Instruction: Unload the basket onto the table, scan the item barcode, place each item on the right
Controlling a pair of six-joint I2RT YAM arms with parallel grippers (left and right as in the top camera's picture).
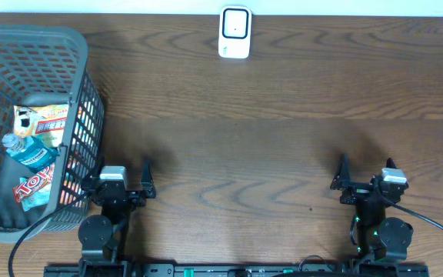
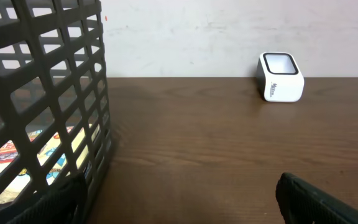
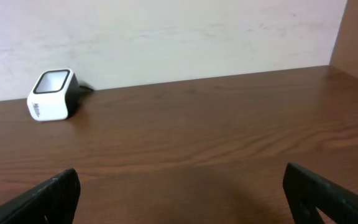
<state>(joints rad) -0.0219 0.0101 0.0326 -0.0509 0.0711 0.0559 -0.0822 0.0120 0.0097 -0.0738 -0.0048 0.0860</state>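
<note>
The left hand (image 1: 120, 183) and the right hand (image 1: 366, 181) stand wide open and empty, nothing picked yet. The items (image 1: 41, 135) lie in the basket (image 1: 83, 54) just beside the left hand, so picking is probably its job; the scanner (image 1: 235, 32) waits at the far edge of the worktop (image 1: 268, 138).

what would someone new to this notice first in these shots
The grey mesh basket at the left end of the wooden table draws the eye first, with bright snack packets and a blue-labelled bottle inside. Next is the small white scanner at the middle of the far edge. The left gripper and right gripper sit open and empty at the near edge.
</note>
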